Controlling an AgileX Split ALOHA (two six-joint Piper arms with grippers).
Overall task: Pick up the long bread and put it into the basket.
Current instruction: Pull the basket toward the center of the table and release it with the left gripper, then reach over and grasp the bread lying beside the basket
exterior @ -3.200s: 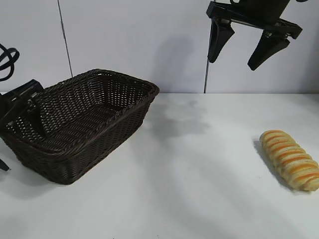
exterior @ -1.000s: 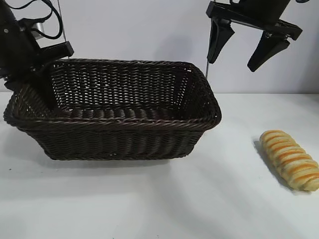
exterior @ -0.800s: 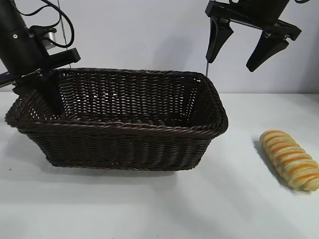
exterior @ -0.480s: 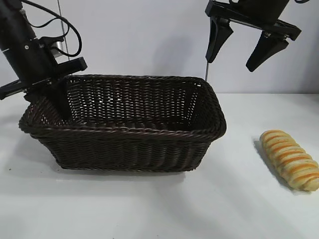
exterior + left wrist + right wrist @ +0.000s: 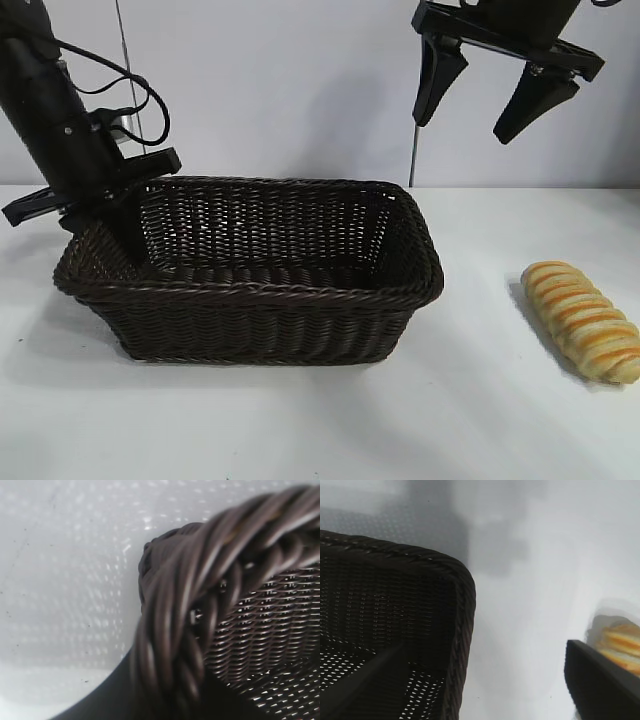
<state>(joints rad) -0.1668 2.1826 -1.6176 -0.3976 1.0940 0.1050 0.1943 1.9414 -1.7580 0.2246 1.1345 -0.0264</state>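
Lying: long bread (image 5: pixel 583 321) near the desk's (image 5: pixel 470 420) right edge, well below the right gripper (image 5: pixel 497 95).
Right gripper: raised, fingers spread, empty.
Bread axis: far-left to near-right.
Basket (image 5: pixel 250 290): left of centre.
Left gripper (image 5: pixel 100 215): straddling its left rim; grip unclear.

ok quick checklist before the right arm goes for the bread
1. Long bread lying free on the table: ok.
2. Right pincer open, nothing held: ok.
3. Right pincer over the bread: not ok, it hangs high, nearer the basket.
4. Basket flat on the table, nothing seen inside: ok.
5. Left pincer clear of the basket's rim: not ok.
6. Left pincer's grip released: cannot tell.
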